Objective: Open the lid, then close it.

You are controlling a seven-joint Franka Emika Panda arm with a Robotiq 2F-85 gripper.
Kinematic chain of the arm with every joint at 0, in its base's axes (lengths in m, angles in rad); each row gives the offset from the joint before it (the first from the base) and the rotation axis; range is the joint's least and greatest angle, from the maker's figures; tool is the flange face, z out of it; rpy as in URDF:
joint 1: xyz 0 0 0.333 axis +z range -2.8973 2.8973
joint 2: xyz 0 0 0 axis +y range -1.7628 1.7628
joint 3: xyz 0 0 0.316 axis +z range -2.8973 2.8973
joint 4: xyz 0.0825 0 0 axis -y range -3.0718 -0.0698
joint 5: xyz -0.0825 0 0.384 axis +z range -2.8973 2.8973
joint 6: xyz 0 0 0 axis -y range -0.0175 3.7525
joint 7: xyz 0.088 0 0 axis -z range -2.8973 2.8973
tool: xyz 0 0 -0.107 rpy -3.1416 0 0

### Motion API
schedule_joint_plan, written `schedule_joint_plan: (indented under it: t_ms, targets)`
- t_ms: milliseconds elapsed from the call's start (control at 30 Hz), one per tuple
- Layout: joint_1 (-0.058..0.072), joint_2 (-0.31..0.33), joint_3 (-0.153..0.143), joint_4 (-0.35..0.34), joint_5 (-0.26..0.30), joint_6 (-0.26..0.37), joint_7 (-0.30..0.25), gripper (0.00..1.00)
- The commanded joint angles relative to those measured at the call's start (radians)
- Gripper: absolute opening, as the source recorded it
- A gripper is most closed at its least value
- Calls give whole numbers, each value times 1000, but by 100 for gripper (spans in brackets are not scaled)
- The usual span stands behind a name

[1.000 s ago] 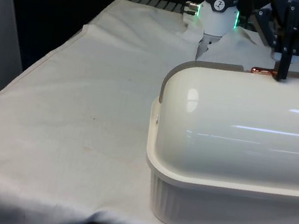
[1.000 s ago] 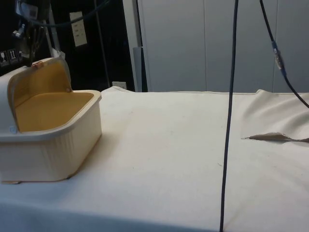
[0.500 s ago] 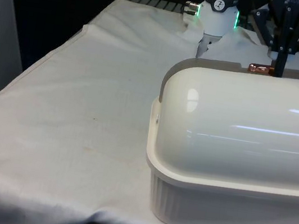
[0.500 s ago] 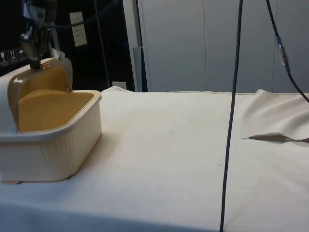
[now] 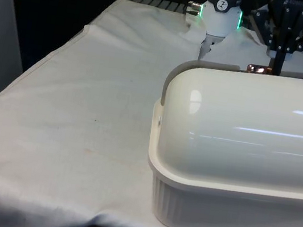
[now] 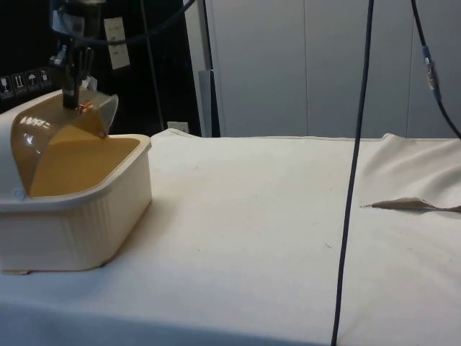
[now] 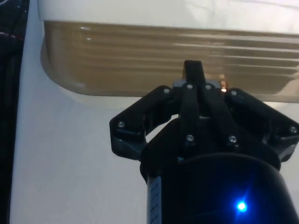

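A cream bread box point(image 5: 236, 161) stands at the front view's right, its back to that camera. Its translucent brown roll-top lid point(image 6: 65, 133) arches partway over the yellow inside, and the box's front stands open below the lid's edge. My gripper point(image 6: 72, 101) is shut beside the small copper handle point(image 6: 84, 108) at the lid's edge. In the front view the gripper point(image 5: 274, 67) stands just behind the box's top, by the handle point(image 5: 256, 68). The wrist view has the fingers point(image 7: 194, 70) closed together against the ribbed lid point(image 7: 163, 51).
White cloth point(image 6: 274, 216) covers the table to the side view's right of the box. A black cable point(image 6: 353, 180) hangs down in the foreground there. A fold in the cloth point(image 6: 407, 205) lies at the far right.
The lid has rolled out from the back of the box towards its open front. My gripper has travelled with the handle, to the side view's right.
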Motion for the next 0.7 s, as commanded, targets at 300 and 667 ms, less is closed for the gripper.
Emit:
schedule_joint_plan:
  t_ms: [300, 667]
  targets:
    - [8, -36, -2, -81, -18, 21, 11, 0]
    - [4, -60, 3, -133, -17, 2, 0, 0]
